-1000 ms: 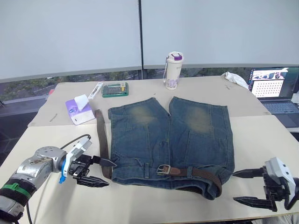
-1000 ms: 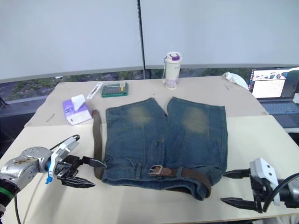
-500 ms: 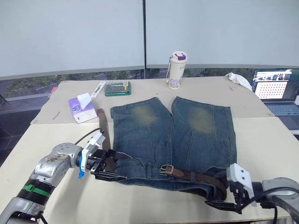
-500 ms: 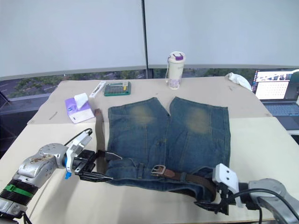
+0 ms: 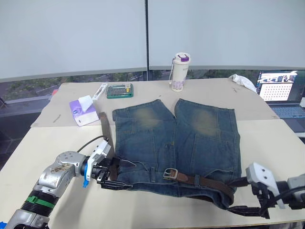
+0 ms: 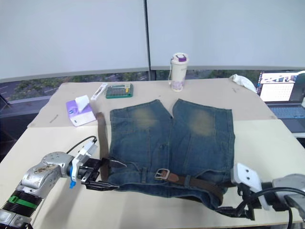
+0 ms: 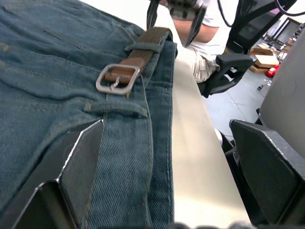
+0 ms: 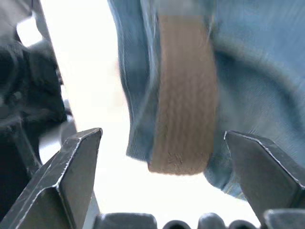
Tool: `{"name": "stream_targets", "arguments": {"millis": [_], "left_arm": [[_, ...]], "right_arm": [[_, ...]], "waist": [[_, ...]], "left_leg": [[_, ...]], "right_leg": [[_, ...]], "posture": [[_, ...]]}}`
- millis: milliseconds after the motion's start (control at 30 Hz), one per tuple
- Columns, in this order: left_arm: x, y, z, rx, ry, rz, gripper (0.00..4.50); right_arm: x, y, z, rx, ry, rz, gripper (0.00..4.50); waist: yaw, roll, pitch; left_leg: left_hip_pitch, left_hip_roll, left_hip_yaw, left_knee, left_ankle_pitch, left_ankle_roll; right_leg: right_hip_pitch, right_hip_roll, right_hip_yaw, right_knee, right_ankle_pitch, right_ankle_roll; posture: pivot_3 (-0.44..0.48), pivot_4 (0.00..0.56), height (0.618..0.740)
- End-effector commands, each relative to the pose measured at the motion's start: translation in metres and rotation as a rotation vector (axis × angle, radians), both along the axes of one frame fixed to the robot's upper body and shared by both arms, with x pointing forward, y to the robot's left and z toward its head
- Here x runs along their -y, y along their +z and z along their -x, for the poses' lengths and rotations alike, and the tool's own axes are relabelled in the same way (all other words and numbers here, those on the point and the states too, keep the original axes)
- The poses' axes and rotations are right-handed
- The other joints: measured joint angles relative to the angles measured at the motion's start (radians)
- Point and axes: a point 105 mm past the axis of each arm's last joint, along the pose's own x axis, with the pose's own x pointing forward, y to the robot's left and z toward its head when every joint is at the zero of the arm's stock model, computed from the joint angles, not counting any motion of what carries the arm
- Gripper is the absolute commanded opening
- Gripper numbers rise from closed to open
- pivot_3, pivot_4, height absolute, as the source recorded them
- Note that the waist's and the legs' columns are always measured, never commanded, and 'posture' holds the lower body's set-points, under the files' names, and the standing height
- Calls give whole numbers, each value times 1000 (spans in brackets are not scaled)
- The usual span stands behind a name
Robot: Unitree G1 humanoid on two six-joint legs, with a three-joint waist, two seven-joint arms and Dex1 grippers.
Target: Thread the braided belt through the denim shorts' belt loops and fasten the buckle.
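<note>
Left gripper (image 5: 116,168) has its jaws spread at the left end of the shorts' (image 5: 176,138) waistband, one finger over the denim and one out past its near edge, not pinching anything as far as I can see. In the left wrist view the buckle (image 7: 116,79) sits just ahead on the waistband, with a belt loop (image 7: 147,46) crossing the strap beyond it.

Right gripper (image 5: 243,195) is at the right end of the waistband, jaws spread too, with the bend of the belt (image 5: 209,182) right in front of them. Its wrist view is blurry, so I think it's just clear of the strap, but can't swear to it.

The belt runs along the waistband from the buckle to the right corner. Another stretch of it lies on the counter (image 5: 267,143) along the shorts' left side.

Further back: tissue pack (image 5: 82,106), green box (image 5: 119,90), bottle (image 5: 179,72), laptop (image 5: 281,90).
</note>
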Motion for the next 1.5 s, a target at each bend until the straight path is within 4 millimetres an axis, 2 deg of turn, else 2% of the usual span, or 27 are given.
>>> {"name": "stream_targets", "arguments": {"millis": [33, 100, 233, 367, 433, 533, 567, 700, 900, 1000, 1067, 1100, 1133, 1167, 1200, 1300, 1333, 1400, 1467, 1500], "left_arm": [[5, 17, -5, 111, 5, 9, 4487], [6, 19, -8, 141, 20, 1, 4487], [9, 22, -11, 173, 29, -5, 4487], [12, 24, -14, 182, 40, 7, 4487], [13, 25, -15, 183, 48, 14, 4487], [14, 23, -16, 191, 67, 17, 4487], [13, 23, -17, 192, 77, 18, 4487], [13, 21, -16, 192, 92, 13, 4487], [9, 22, -14, 191, 113, 12, 4487], [8, 24, -16, 203, 120, 8, 4487], [9, 31, -22, 231, 136, 25, 4500], [9, 33, -23, 239, 139, 27, 4500], [9, 34, -24, 248, 139, 24, 4500], [9, 33, -24, 256, 139, 18, 4500], [8, 32, -25, 261, 140, 13, 4500], [7, 30, -28, 277, 157, 5, 4500], [6, 29, -29, 281, 160, 0, 4500], [6, 29, -30, 282, 167, 5, 4500], [7, 29, -31, 287, 172, 12, 4500], [7, 30, -32, 292, 176, 16, 4500]], "right_arm": [[-30, 36, -33, 204, -59, -136, 4500], [-30, 32, -53, 257, -163, -136, 4500], [-12, 18, -92, 328, -346, -68, 4500], [-13, 15, -119, 359, -421, -80, 4500], [-25, 16, -127, 331, -431, -132, 4500], [-66, 17, -145, 304, -432, -205, 4500], [-78, 13, -143, 284, -397, -205, 4500], [-107, 2, -136, 235, -327, -208, 4500], [-112, -22, -127, 245, -263, -35, 4500], [-115, -35, -114, 143, -252, -26, 4500], [-109, -41, -120, 194, -266, 49, 3807], [-107, -42, -122, 204, -278, 63, 3674], [-106, -42, -123, 208, -287, 65, 3346], [-107, -41, -125, 205, -299, 53, 2802], [-108, -40, -125, 205, -306, 46, 2574], [-107, -39, -128, 199, -321, 34, 1494], [-104, -38, -130, 201, -335, 35, 1330], [-101, -36, -136, 203, -371, 18, 579], [-100, -33, -141, 212, -392, 6, 79], [-100, -32, -144, 221, -402, 4, 79]], "waist": [[-5, -1, 1], [-3, -4, 2], [2, -4, 3], [-1, -3, 3], [-4, -2, 2], [-12, -2, 1], [-18, -1, 1], [-12, 0, 0], [-7, 0, 0], [-7, 0, 0], [-8, 0, 0], [-8, 0, 0], [-8, 0, -1], [-8, 0, -1], [-8, -1, -2], [-7, -2, -4], [-8, -2, -5], [-8, -2, -5], [-6, -2, -6], [-4, -2, -6]], "left_leg": [[0, 3, 0, 0, -1, -2], [1, 5, 0, -1, -2, -3], [0, 4, 0, -1, 0, -5], [-3, 1, 1, -1, 0, -6], [-7, 2, 2, -1, 1, -7], [-11, 5, 1, -1, 4, -12], [-12, 6, 1, -1, 4, -12], [-12, 7, -1, -2, 4, -12], [-12, 3, -1, -2, 4, -12], [-12, 3, -1, -2, 4, -12], [-12, 4, -1, -2, 4, -12], [-12, 4, -1, -2, 4, -12], [-12, 4, -1, -2, 4, -12], [-11, 4, -1, -2, 4, -12], [-11, 4, -1, -2, 4, -12], [-11, 4, -1, -2, 4, -12], [-10, 4, -1, -2, 4, -12], [-10, 4, -1, -2, 4, -12], [-10, 3, -1, -2, 4, -12], [-10, 3, -1, -2, 4, -12]], "right_leg": [[0, 0, 0, 0, 0, -1], [0, 1, 0, 0, 0, -1], [-2, 2, -2, 0, 2, -3], [-6, 1, -1, 1, 2, -3], [-12, 1, 0, 2, 2, -3], [-18, 2, -1, 5, 4, -5], [-18, 2, -1, 4, 5, -7], [-18, 4, -4, 4, 6, -8], [-18, 3, -4, 3, 6, -8], [-18, 3, -4, 3, 6, -8], [-18, 4, -4, 3, 6, -8], [-18, 4, -4, 3, 6, -8], [-18, 4, -4, 3, 6, -8], [-18, 4, -4, 3, 6, -8], [-18, 4, -4, 3, 6, -8], [-17, 4, -4, 3, 6, -8], [-17, 4, -5, 3, 6, -8], [-17, 4, -4, 3, 6, -8], [-17, 4, -4, 3, 6, -8], [-17, 4, -4, 3, 6, -8]], "posture": [[0, 150, 740], [0, 150, 740], [0, 150, 740], [0, 150, 740], [0, 150, 740], [0, 150, 740], [0, 150, 740], [0, 150, 740], [0, 150, 740], [0, 150, 740], [0, 150, 740], [0, 150, 740], [0, 150, 740], [0, 150, 740], [0, 150, 740], [0, 150, 740], [0, 150, 740], [0, 150, 740], [0, 150, 740], [0, 150, 740]]}}
